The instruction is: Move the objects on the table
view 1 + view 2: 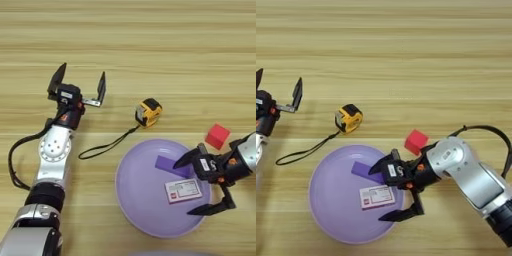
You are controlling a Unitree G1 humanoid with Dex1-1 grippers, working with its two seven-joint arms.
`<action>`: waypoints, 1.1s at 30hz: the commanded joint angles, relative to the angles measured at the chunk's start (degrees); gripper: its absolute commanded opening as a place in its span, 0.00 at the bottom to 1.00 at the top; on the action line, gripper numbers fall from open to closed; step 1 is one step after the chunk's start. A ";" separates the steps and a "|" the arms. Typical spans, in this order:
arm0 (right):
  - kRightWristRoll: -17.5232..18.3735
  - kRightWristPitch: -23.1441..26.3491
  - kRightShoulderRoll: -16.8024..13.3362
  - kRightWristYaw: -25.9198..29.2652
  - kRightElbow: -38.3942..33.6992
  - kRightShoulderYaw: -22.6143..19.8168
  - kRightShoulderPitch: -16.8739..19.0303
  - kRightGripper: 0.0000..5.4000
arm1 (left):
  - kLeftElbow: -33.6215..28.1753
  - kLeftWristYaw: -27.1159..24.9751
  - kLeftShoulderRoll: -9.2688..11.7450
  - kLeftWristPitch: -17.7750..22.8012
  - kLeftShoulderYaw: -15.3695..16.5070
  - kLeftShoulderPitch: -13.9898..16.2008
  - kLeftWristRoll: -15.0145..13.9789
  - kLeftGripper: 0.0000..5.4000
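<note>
A round lilac plastic plate (323,200) is seen low on the light wooden plank worktop (150,45). Two things are held in it: a flat white rectangular box with a red edge (376,196), lying face up near the plate's right side, and a small flat purple block (363,170) just beyond it.

The right gripper (390,192) is held low over the plate's right rim, its two black fingers spread wide, one tip by the purple block and the other past the near edge of the white box. The box is thus bracketed but not clamped; a grasp or a release of it is judged to be in hand.

A small red cube (217,136) is left on the bare worktop just outside the plate's far right edge, close against the right arm. A yellow-and-black tape measure (148,112) stands beyond the plate, its black cord (102,147) trailed leftwards in a loop.

The left gripper (80,85) is parked well to the left, fingers open and empty, clear of everything.
</note>
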 commanded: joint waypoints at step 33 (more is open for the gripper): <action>-7.53 -3.11 0.74 0.56 3.44 5.76 -3.48 0.41 | -0.75 1.02 -0.30 -0.12 -0.93 -0.22 1.18 1.00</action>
